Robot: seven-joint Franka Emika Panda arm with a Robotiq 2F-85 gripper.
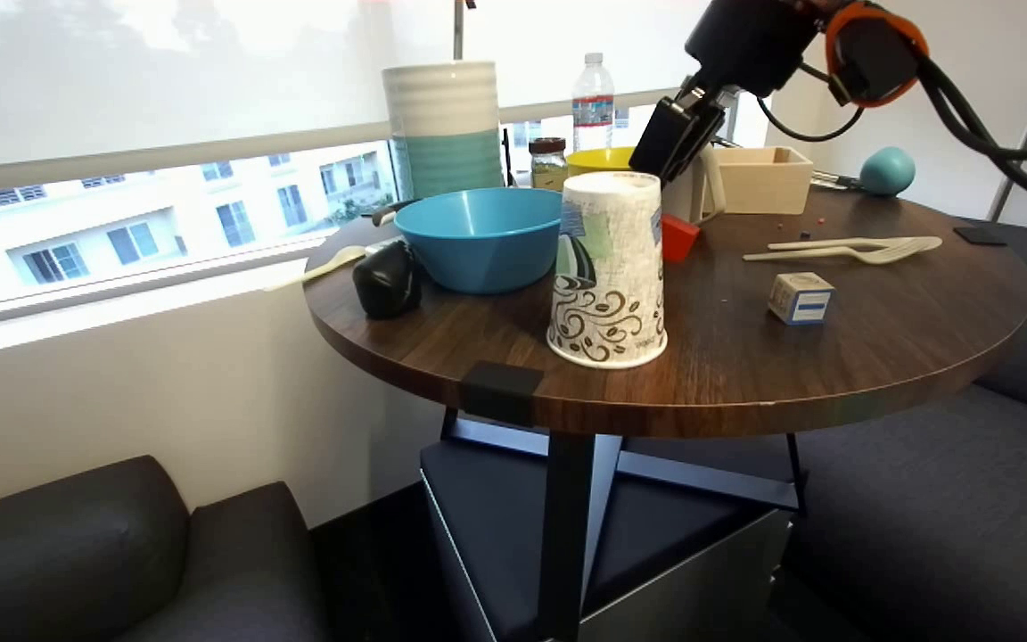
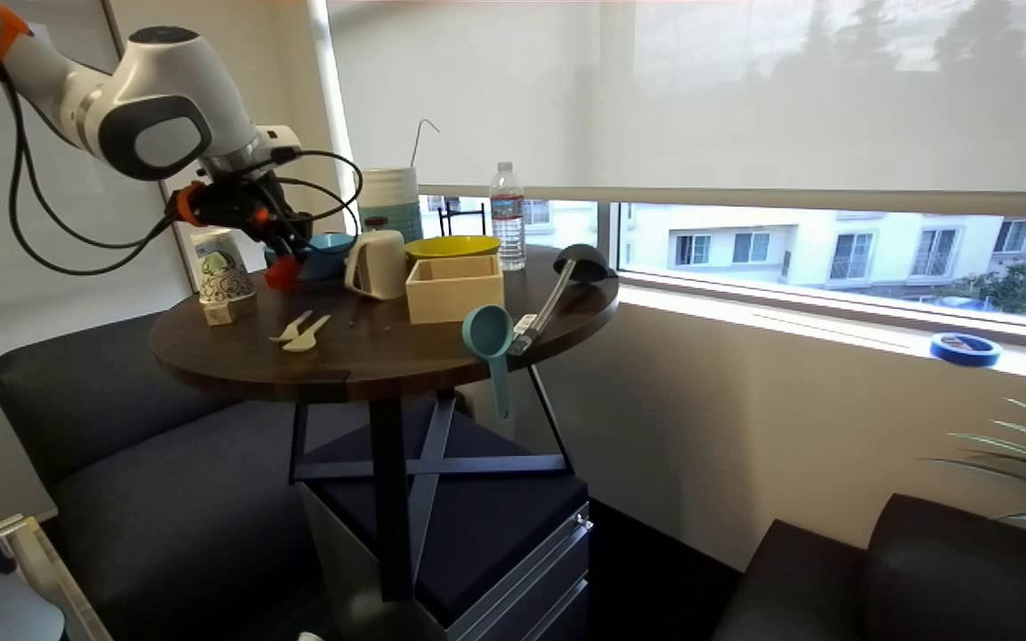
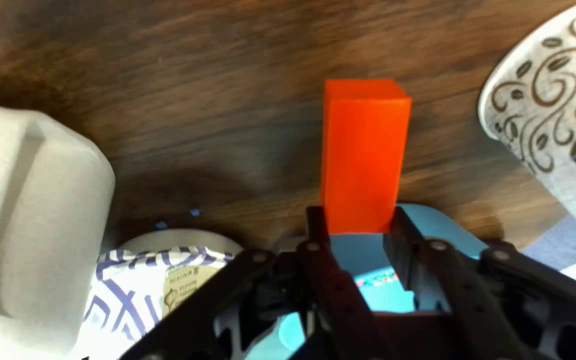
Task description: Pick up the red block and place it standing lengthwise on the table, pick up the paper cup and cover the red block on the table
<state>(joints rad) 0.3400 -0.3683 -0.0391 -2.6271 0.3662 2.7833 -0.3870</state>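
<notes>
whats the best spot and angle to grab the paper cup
Probably the upper wall of the paper cup, with the jaws coming down from above, one on each side. It stands upside down, narrow end up and wide rim on the table, so it is slimmest there. The jaws hold the red block, so set that down first.

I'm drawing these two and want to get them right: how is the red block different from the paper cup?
The red block is plain and flat-sided; the paper cup is round and whitish, with swirly patterns. The red block is smaller than the paper cup. The red block tilts, held between the jaws; the paper cup stands upside down on the table. Both are longer than they are wide.
</notes>
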